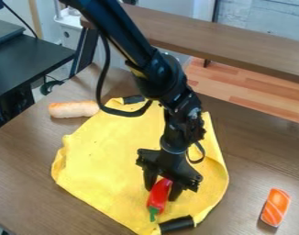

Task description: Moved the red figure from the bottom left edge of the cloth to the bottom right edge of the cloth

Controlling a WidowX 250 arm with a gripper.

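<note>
**Claw pinching the pepper low over the cloth**

From my seat I have a brown wooden table (26,170) with a yellow cloth (103,156) spread over its middle, creased and curled up along parts of its rim. A black tube (176,224) sits at the cloth's bottom corner, and a second black piece (133,99) lies at its top edge. A pale bread roll (74,109) is just beyond the cloth's upper left edge. Over on the right, well apart from the cloth, I see a piece of orange sushi (275,207) with pale stripes, directly on the wood.

Past the table there's a dark desk (29,55) at the left, a long brown bench (225,43) running across the back, plank flooring (238,82) below it and a grey panelled wall (262,16) behind.

My arm (115,23) enters at the top edge, slants down to the right, then drops over the cloth's right half. A black cable (125,114) loops out on its left. The claw (162,193) points downward above the lower part of the cloth, its two fingers slightly apart, pinching the upper end of the red pepper (157,199). The pepper tilts, green stem lowest, just above the black tube; I can't tell whether it touches the cloth.
</note>
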